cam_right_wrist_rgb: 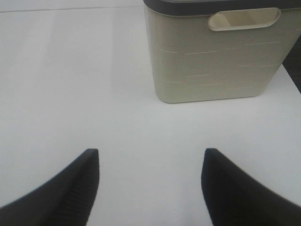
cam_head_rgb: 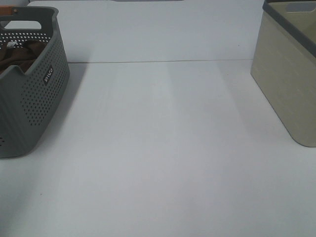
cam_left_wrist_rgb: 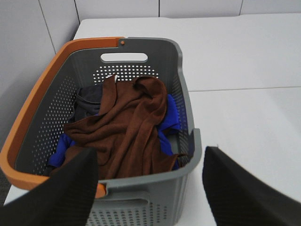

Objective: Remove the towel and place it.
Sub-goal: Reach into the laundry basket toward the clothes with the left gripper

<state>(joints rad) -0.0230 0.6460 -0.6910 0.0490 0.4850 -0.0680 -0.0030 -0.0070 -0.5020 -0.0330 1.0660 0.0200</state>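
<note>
The towel [cam_left_wrist_rgb: 127,127], a reddish-brown plush cloth, lies crumpled on top of other laundry inside the grey basket [cam_left_wrist_rgb: 141,49] with an orange rim. In the exterior high view the basket [cam_head_rgb: 34,98] stands at the far left, and a bit of the towel [cam_head_rgb: 19,57] shows over its wall. My left gripper [cam_left_wrist_rgb: 150,155] hovers open above the basket's near wall, with nothing between its fingers. My right gripper [cam_right_wrist_rgb: 150,153] is open above the bare table, short of the beige bin. Neither gripper shows in the exterior high view.
A beige bin [cam_head_rgb: 291,74] with a dark rim stands at the right edge of the white table [cam_head_rgb: 163,148]; its handle cutout [cam_right_wrist_rgb: 244,19] faces my right gripper. Blue cloth [cam_left_wrist_rgb: 171,113] and a dark grey garment [cam_left_wrist_rgb: 87,101] lie under the towel.
</note>
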